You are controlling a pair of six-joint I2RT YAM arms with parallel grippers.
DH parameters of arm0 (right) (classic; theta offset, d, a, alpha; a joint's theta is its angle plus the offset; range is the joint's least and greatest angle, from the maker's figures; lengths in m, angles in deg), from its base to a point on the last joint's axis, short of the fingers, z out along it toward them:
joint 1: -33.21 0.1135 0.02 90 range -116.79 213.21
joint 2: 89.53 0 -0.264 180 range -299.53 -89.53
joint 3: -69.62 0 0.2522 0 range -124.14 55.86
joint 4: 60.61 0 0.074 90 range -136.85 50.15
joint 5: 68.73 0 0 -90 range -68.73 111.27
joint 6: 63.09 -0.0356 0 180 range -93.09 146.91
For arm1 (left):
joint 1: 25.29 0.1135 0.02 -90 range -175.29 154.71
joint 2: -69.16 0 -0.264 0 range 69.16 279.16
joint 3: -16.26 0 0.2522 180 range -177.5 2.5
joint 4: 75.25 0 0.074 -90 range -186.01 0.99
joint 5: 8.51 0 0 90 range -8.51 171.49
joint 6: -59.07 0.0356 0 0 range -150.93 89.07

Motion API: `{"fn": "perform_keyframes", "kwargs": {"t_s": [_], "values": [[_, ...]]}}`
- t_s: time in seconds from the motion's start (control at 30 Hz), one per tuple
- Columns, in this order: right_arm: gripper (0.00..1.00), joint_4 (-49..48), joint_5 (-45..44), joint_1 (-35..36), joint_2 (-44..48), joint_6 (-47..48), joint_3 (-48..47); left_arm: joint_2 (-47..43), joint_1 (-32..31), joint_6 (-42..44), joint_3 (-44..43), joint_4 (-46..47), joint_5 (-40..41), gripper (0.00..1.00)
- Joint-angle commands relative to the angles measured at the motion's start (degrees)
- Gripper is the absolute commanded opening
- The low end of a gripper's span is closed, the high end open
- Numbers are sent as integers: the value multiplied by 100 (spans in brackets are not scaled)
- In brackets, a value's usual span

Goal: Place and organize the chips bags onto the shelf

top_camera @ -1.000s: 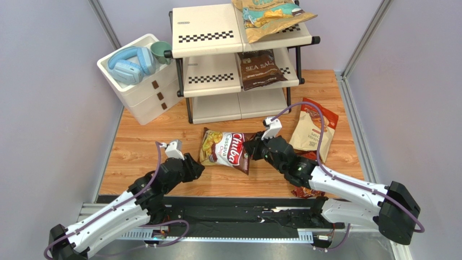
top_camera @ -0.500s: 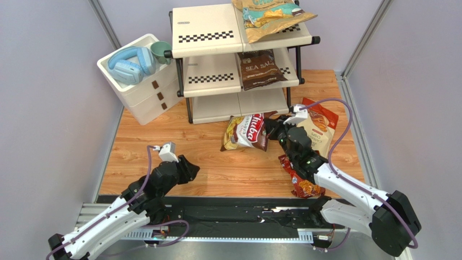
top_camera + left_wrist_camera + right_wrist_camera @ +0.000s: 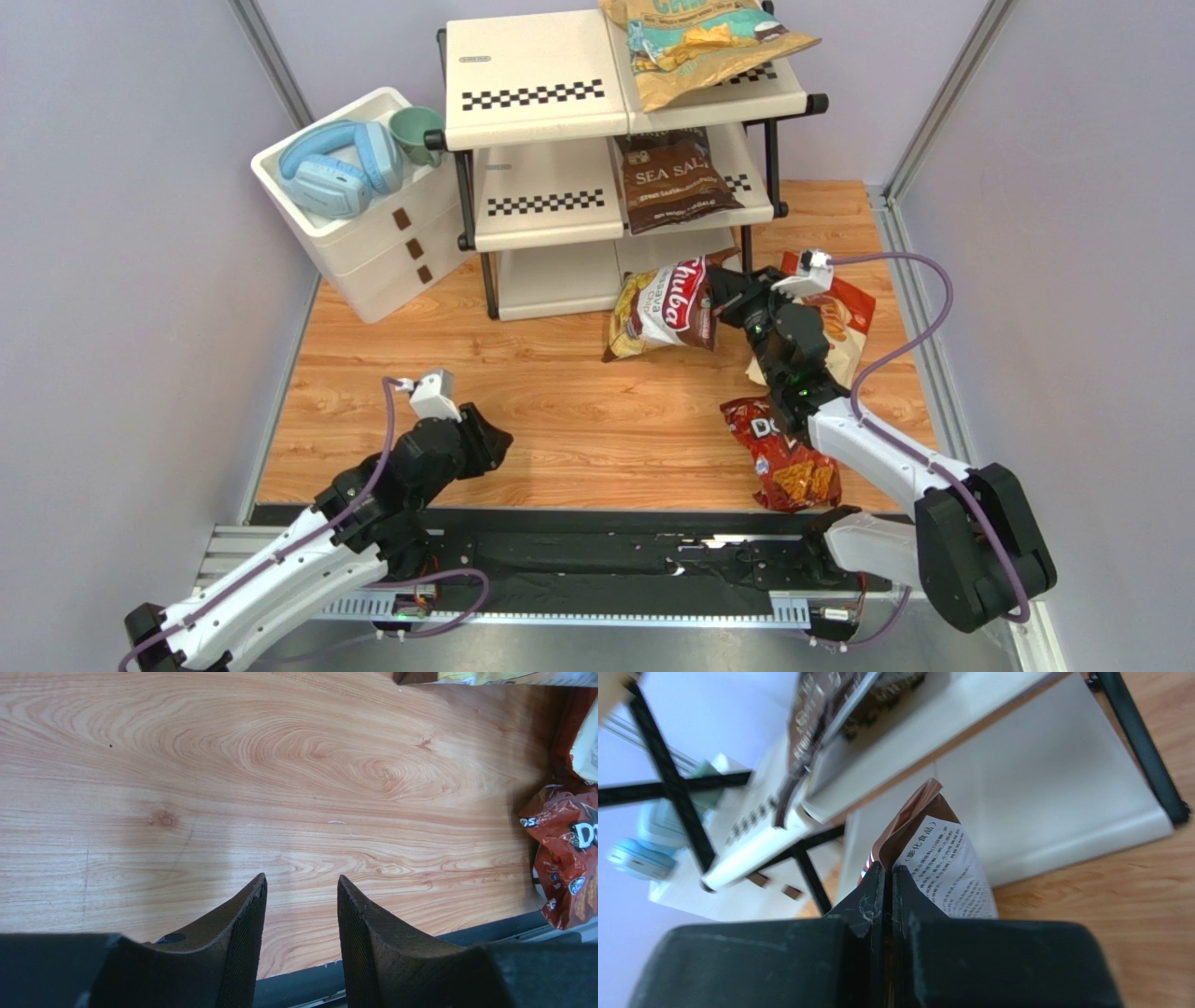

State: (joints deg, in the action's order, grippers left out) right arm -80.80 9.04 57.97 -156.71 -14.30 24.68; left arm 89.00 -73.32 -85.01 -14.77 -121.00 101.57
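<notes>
At the far left a white drawer box (image 3: 368, 259) stands on the wooden bench (image 3: 589, 420), with blue headphones (image 3: 330, 165) and a green cup (image 3: 417, 133) on top of it. In front of it, near the bench's front edge, the left tool (image 3: 494, 438) hangs low over bare wood. From its wrist view the left tool (image 3: 300, 882) is open, its two fingers apart with nothing between them.

The shelf (image 3: 533, 77) stands at the back middle, just right of the drawer box. The left half of each tier is bare. A tan-and-teal bag (image 3: 694, 42) lies on the right of the top tier, overhanging its right side. A dark Sea Salt bag (image 3: 673, 179) lies on the right of the middle tier.

Below it, the white-and-red Chuba bag (image 3: 662, 305) is at the front right of the bottom tier, tilted, its lower end out over the bench. The right tool (image 3: 724, 291) grips it by its right edge. From the wrist view the right tool (image 3: 887, 875) is closed on the edge of the Chuba bag (image 3: 945, 868), with the bottom tier of the shelf (image 3: 1032, 791) just beyond.

Further right, a cream bag (image 3: 846, 311) with a red-orange top lies on the bench, partly under the right arm. The red Doritos bag (image 3: 779, 455) lies in front of it, near the bench's front edge.
</notes>
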Motion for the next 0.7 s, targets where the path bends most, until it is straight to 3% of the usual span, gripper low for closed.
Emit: {"fn": "perform_keyframes", "kwargs": {"t_s": [0.0,0.27,0.4,0.53,0.67], "values": [[0,-1420,177,-339,64,-826,-108,108,-22,47,-214,70,75,48],[0,-658,976,-559,581,-1099,110,398,-13,214,-197,491,-170,48],[0,141,811,-331,1565,-1118,611,976,-13,276,-118,1376,-530,57],[0,1861,477,2,2987,-959,806,1768,-13,267,-126,2222,-873,57],[0,3367,362,73,3815,-932,771,2594,-13,346,-399,2714,-1198,57]]}}
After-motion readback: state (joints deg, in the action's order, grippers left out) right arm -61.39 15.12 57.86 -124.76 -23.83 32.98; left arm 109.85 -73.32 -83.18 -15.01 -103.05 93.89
